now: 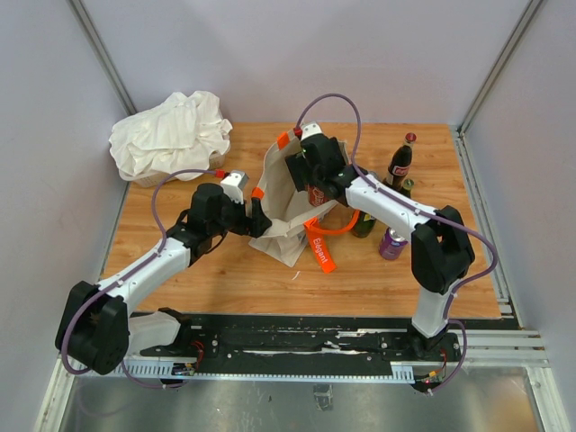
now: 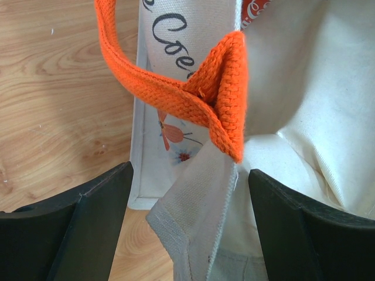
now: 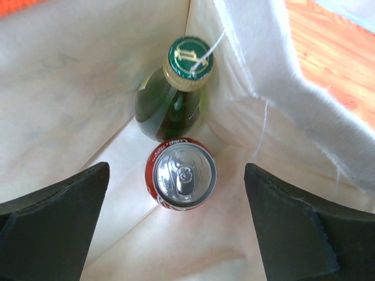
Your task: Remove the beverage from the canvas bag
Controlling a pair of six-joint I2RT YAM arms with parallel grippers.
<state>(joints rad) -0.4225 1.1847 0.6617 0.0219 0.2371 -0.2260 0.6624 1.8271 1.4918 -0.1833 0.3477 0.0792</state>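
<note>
Red can [image 3: 181,174] stands upright on the floor of the canvas bag [image 1: 274,184], just beside a green bottle [image 3: 173,99] in the bag's corner. Right gripper [image 3: 176,193] hangs directly above the can, jaws spread wide, holding nothing. Left gripper [image 2: 188,175], jaws apart, straddles the bag's canvas rim.

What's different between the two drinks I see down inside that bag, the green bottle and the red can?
The green bottle is dark glass narrowing to a green-and-gold cap; the red can has a flat silver pull-tab top. The green bottle is tucked into a corner; the red can stands nearer the middle. Both stand upright in the canvas bag.
</note>
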